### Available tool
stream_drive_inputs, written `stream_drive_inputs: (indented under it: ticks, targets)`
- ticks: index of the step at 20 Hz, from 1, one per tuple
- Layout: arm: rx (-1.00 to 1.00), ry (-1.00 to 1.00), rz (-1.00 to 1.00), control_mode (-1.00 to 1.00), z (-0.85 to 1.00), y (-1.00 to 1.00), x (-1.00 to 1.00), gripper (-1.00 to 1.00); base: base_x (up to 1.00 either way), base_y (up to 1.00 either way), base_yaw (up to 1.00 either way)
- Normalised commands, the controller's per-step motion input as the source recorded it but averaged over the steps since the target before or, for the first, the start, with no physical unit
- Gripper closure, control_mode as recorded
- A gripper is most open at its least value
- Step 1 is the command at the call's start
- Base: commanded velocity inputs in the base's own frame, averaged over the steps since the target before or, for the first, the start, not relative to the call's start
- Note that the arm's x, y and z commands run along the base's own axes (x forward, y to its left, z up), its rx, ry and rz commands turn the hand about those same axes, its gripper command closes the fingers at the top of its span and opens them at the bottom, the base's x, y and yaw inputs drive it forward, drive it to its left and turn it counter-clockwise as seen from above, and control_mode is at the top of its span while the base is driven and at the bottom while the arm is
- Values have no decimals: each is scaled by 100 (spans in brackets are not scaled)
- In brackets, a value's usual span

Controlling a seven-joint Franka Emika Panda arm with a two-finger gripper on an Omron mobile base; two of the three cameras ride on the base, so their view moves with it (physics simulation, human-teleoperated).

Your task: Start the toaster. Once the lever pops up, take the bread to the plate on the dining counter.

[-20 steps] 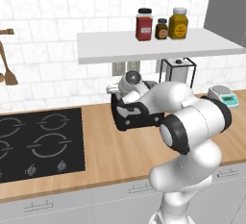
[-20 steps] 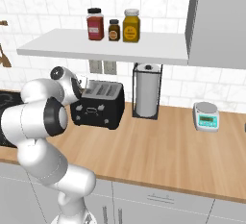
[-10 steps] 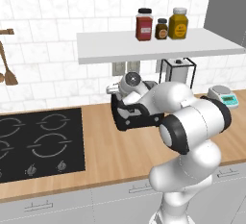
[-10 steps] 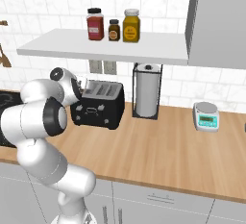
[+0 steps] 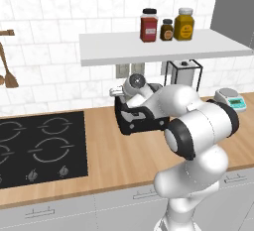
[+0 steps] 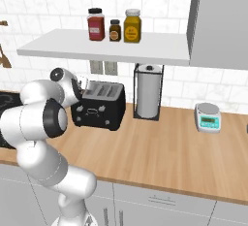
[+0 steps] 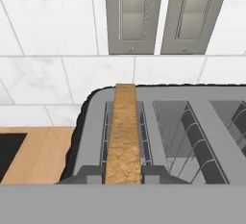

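Brown-crusted bread [image 7: 124, 131] stands edge-up in the toaster [image 7: 163, 136] slot, fingertips [image 7: 90, 174] at 6 o'clock gripping its sides.

— Carrying the lot? A light wood worktop [image 6: 160, 147] along a white tiled wall, above pale grey cabinet fronts.

— And set in it?

— At one end, a black hob [image 5: 42, 148], flush with the wood.

— Standing on the worktop itself?

— Next to the hob, near the wall, the black toaster [image 6: 99, 105]. Just beside that, a wire-framed holder [image 6: 148, 92] with a white roll upright inside. Further along, well apart from the holder, a small white scale [image 6: 208, 117] with a teal panel.

— Higher up?

— A white shelf [image 5: 163, 46] fixed to the tiles, above the toaster. On it, close together: a red jar [image 5: 148, 25], a small dark jar [image 5: 166, 29], a yellow jar [image 5: 183, 24].
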Motion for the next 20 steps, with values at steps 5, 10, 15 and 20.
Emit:
stream_drive_inputs:
  ticks: [5,10,15,20]
  targets:
    - [0,0,0,-100,5,0,0,100,0,0,0]
    - [0,0,0,-100,8,0,0,100,0,0,0]
    - [0,-5,0,-100,8,0,-25,100,0,0,0]
    - [0,-17,0,-100,18,2,-26,100,0,0,0]
